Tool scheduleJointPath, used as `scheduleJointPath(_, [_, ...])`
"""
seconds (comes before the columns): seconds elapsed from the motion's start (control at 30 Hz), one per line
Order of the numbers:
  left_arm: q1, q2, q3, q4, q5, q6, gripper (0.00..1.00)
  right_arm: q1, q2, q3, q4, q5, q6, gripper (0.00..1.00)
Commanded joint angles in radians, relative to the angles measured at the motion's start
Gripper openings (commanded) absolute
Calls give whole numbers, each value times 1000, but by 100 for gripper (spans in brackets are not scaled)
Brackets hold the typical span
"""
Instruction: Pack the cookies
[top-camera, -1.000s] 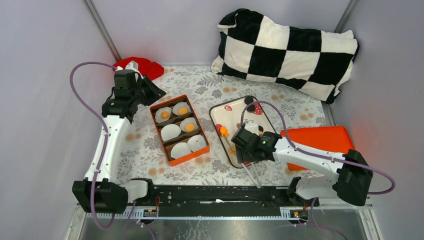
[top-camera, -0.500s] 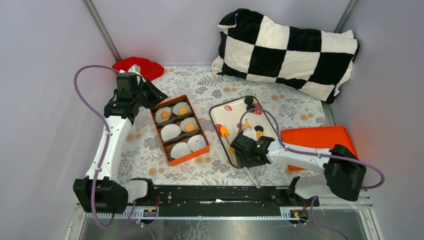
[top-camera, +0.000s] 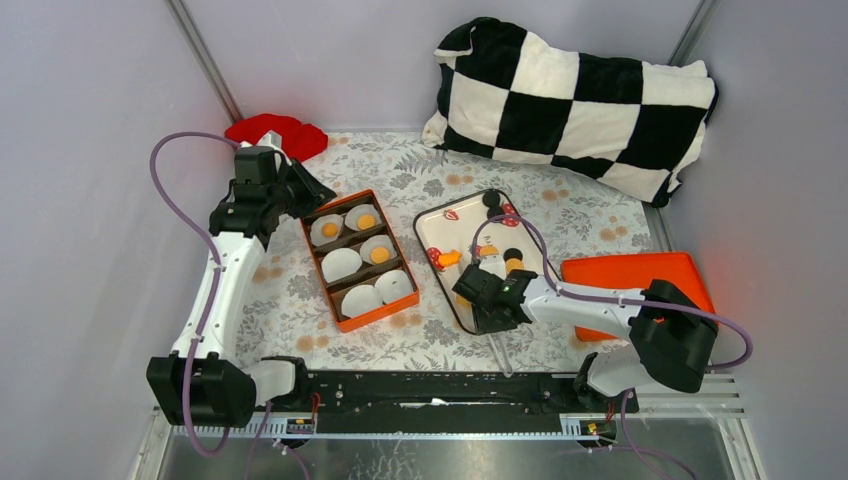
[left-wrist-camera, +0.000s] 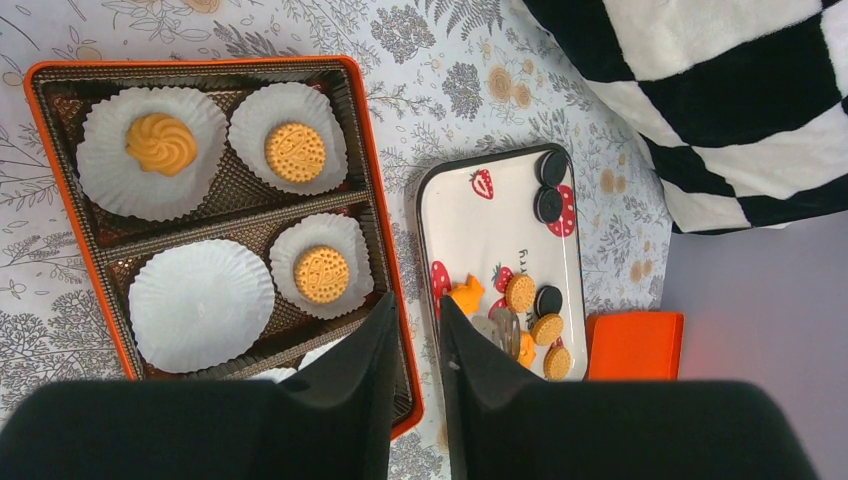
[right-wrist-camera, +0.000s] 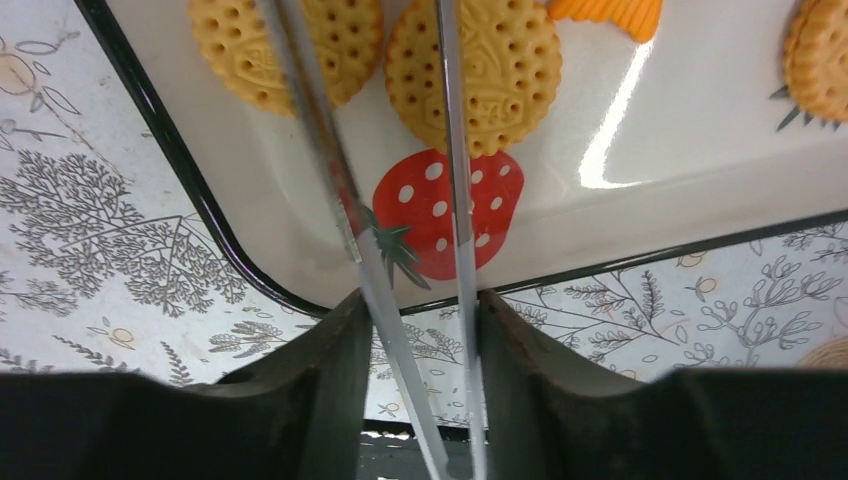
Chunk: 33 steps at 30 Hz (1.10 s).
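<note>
Top, left arm: left gripper (top-camera: 305, 190) hangs over the far left corner of the orange box (top-camera: 352, 322); red cloth (top-camera: 275, 131) just behind.
Top, right arm: right gripper (top-camera: 478, 300) sits low over the near end of the white tray (top-camera: 462, 235), its arm covering the near right corner; orange lid (top-camera: 640, 275) beside, checkered pillow (top-camera: 575, 100) beyond.
Left wrist, pincer: fingers (left-wrist-camera: 375, 345) nearly together, thin gap, nothing held.
Left wrist, cookies: three cookies (left-wrist-camera: 296, 152) lie in paper cups (left-wrist-camera: 200, 305) inside the box; the rest are on the tray, with some black ones at its far end.
Right wrist, pincer: pressed onto metal tweezers (right-wrist-camera: 455, 230), prongs apart.
Right wrist, obstruction: prongs cross the strawberry picture (right-wrist-camera: 440, 210) and two round cookies; cannot tell whether they touch the cookies.
</note>
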Motion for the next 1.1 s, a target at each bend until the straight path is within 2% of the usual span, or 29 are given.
scheduleJointPath(0.0, [3, -7, -11, 50, 20, 1, 26, -6, 41, -51, 105, -32, 24, 42])
scheduleJointPath(0.3, [2, -18, 23, 40, 17, 2, 26, -6, -104, 233, -139, 130, -75, 42])
scheduleJointPath(0.5, [2, -13, 44, 39, 31, 1, 27, -6, -121, 388, -195, 212, -123, 46])
scheduleJointPath(0.63, [3, 5, 50, 45, 57, -2, 26, -7, -84, 412, -197, 264, -128, 48])
scheduleJointPath(0.77, [2, 2, 42, 46, 52, 1, 26, -9, -62, 415, -205, 278, -115, 45])
scheduleJointPath(1.07, [3, -7, 28, 46, 45, 2, 26, -12, -120, 364, -284, 301, -51, 47])
